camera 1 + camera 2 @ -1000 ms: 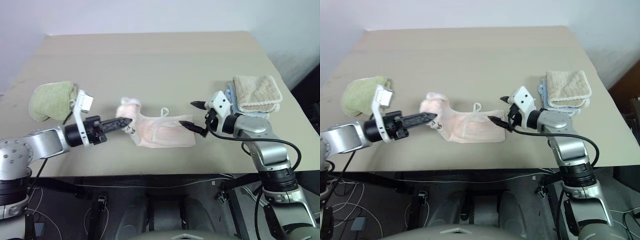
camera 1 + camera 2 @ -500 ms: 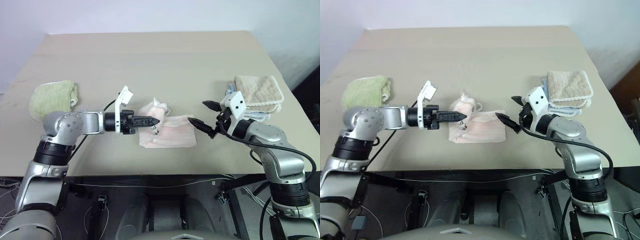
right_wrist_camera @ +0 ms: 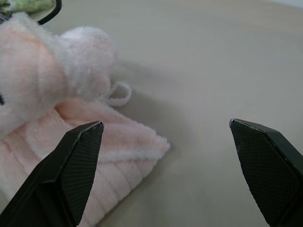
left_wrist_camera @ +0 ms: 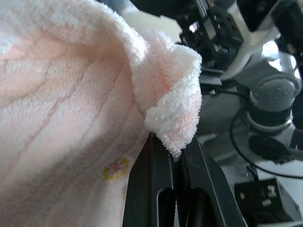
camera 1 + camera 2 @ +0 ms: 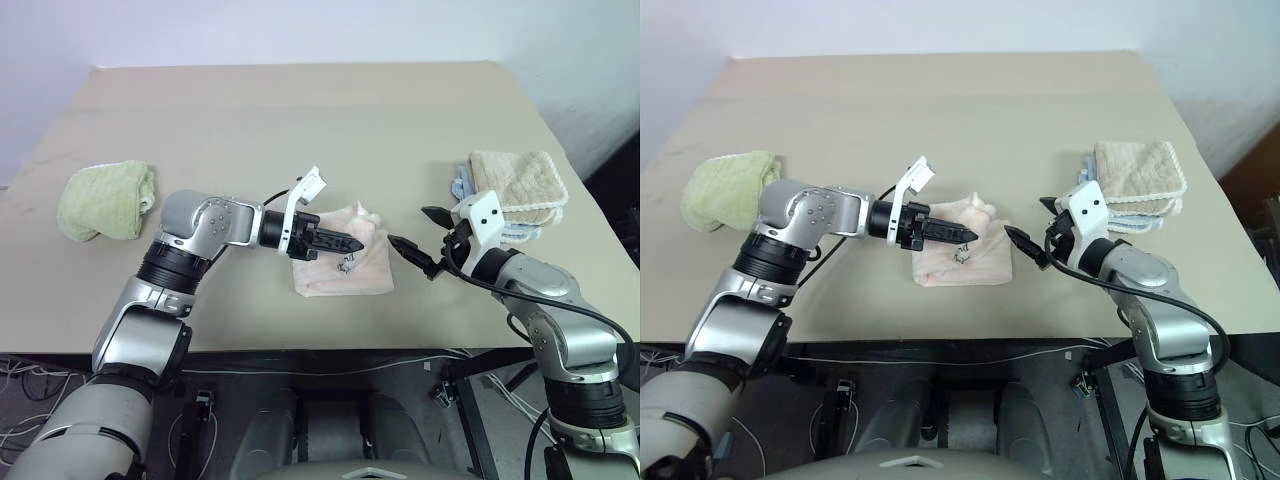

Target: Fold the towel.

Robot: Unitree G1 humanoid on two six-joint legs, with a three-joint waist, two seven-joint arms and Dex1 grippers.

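The left gripper [image 5: 357,245] pinches the towel [image 5: 345,275]; its marks visible.

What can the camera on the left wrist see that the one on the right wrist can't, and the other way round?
Left wrist view only: the left gripper shut on a bunched fold of the towel, and a small yellow mark on the cloth. Right wrist view only: the right gripper open, the towel's white loop, its folded corner lying flat, and bare table. Both show the pink towel close up.
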